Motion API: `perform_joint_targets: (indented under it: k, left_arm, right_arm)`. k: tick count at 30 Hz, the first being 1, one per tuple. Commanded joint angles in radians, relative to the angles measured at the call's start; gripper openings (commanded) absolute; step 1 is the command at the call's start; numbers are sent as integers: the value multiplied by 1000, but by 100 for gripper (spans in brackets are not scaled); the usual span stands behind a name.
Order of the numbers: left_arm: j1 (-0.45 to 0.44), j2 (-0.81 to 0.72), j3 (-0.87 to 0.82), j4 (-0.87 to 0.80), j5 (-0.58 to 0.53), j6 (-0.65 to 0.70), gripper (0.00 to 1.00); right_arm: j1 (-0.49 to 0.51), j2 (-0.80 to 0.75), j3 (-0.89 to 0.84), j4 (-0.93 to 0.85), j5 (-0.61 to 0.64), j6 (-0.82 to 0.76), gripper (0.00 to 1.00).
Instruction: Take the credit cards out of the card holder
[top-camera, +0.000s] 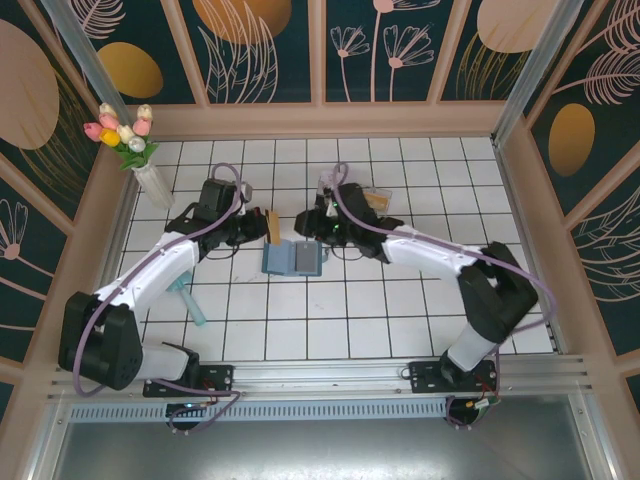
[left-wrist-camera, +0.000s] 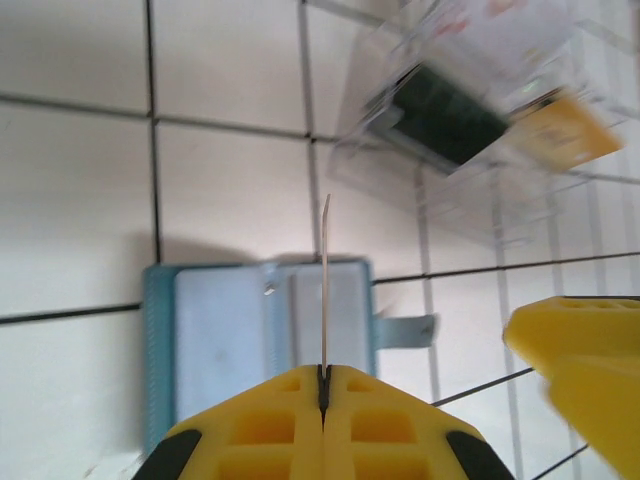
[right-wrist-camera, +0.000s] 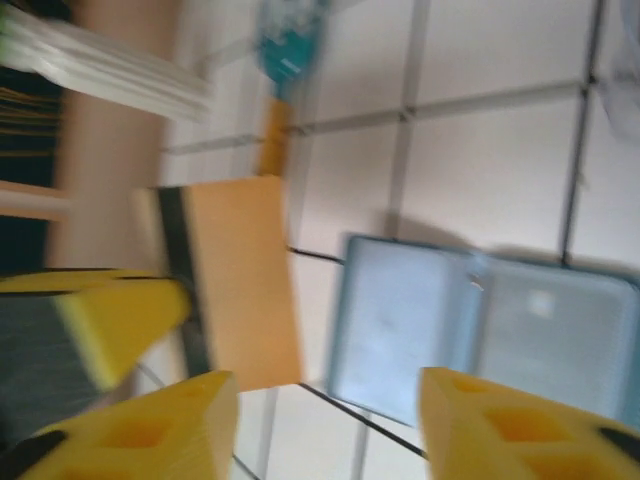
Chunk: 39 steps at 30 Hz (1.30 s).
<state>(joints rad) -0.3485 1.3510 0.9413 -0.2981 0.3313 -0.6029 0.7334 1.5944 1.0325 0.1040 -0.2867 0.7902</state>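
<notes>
Left gripper (left-wrist-camera: 323, 385): jaws pressed together on the yellowish-gold, thin rectangular credit card (top-camera: 272, 225). The card stands on edge, clear of the holder, with its long axis running 12 to 6 o'clock in the top view.

The dark-teal bifold card holder (top-camera: 292, 257) lies open on the white tiled table (top-camera: 400, 320), at 5 o'clock from the card, long axis 9 to 3.

Right gripper (right-wrist-camera: 330, 415): jaws spread and empty, with the holder at 7 o'clock. Both grippers are near it, but only the right is free. Whether more cards sit in its pockets cannot be told.

It was a staged robot lab cell. Floral wall panels (top-camera: 260, 50) and aluminium rails (top-camera: 320, 375) enclosed a white-tiled table (top-camera: 330, 322).
</notes>
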Motion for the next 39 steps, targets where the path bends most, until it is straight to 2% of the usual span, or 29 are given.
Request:
perform_joint_targets:
  k: [1,3,5,7,14,19,21,24,29,32,35,37,38,39]
  left_arm:
    - [6,-9,10,170,97,-115,0]
    - [6,2,0,299,151,-189,0]
    - [2,19,-4,420,196,-259,0]
    - [-9,32,0,500,223,-308,0]
    - [-51,63,-4,762,325,-500,0]
    - [-85,69,12,841,339,-572,0]
    - [-87,65,19,835,339,-576,0]
    - [-87,61,16,829,332,-578,0]
    - [-87,65,10,849,335,-603,0]
    - [-87,60,11,822,320,-589,0]
    - [-87,56,17,772,299,-569,0]
    - [-86,52,25,708,277,-539,0]
    - [-87,51,25,673,262,-524,2]
    - [-87,49,25,628,241,-505,11]
  right_arm:
    - [-70,-92,-81,181,-86,22,61]
    - [-109,-126,-107,214,-116,9,67]
    - [-147,-153,-125,241,-148,7,78]
    - [-174,-166,-147,302,-198,18,82]
    - [-237,-99,-150,553,-389,226,80]
    - [-239,-53,-131,697,-437,337,69]
    - [-241,-54,-132,730,-442,355,61]
    - [-242,-62,-135,753,-443,363,43]
    - [-243,-61,-135,791,-456,395,29]
    - [-245,-59,-136,794,-452,397,23]
    - [-249,-65,-144,787,-443,391,13]
    - [-253,-75,-152,763,-428,360,0]
    - [-254,-81,-153,748,-422,334,0]
    - [-254,-91,-151,710,-413,298,0]
